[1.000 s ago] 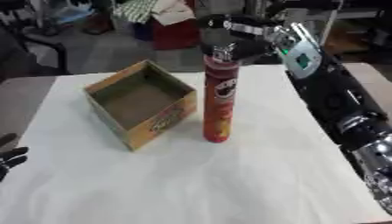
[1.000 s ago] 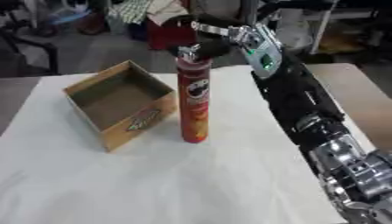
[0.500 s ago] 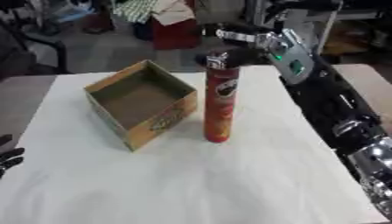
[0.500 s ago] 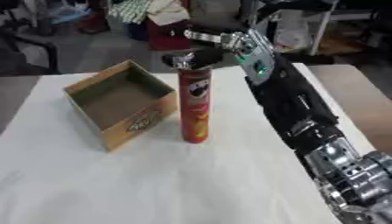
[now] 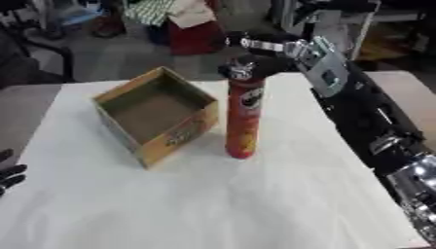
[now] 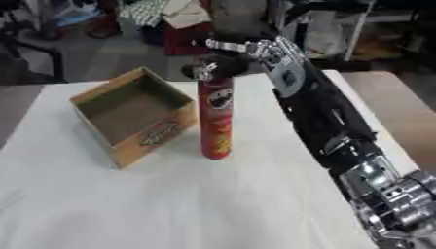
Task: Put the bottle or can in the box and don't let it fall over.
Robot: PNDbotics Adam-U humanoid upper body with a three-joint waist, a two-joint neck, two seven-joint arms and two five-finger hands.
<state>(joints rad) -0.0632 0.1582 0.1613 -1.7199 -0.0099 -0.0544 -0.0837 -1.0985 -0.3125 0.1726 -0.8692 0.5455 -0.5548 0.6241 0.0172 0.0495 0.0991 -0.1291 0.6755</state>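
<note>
At red can (image 5: 242, 121) top, apparently: right hand (image 5: 271, 54), beside box (image 5: 155, 115) rim.

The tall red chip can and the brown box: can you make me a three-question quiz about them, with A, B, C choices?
1. Where does the tall red cylindrical chip can stand?
A. Inside the box
B. On the white tablecloth, right of the box
C. On the floor

2. What is inside the open brown cardboard box?
A. Nothing
B. A green bottle
C. Two cans

3. How is the can now?
A. Lying on its side
B. Tipped against the box
C. Upright

Answers:
1 B, the can's base rests on the cloth beside the box's right corner.
2 A, only the bare cardboard floor shows.
3 C, it stands straight, with the robot's right hand at its top; whether the fingers close round it cannot be told. The left hand idles at the lower left edge.
</note>
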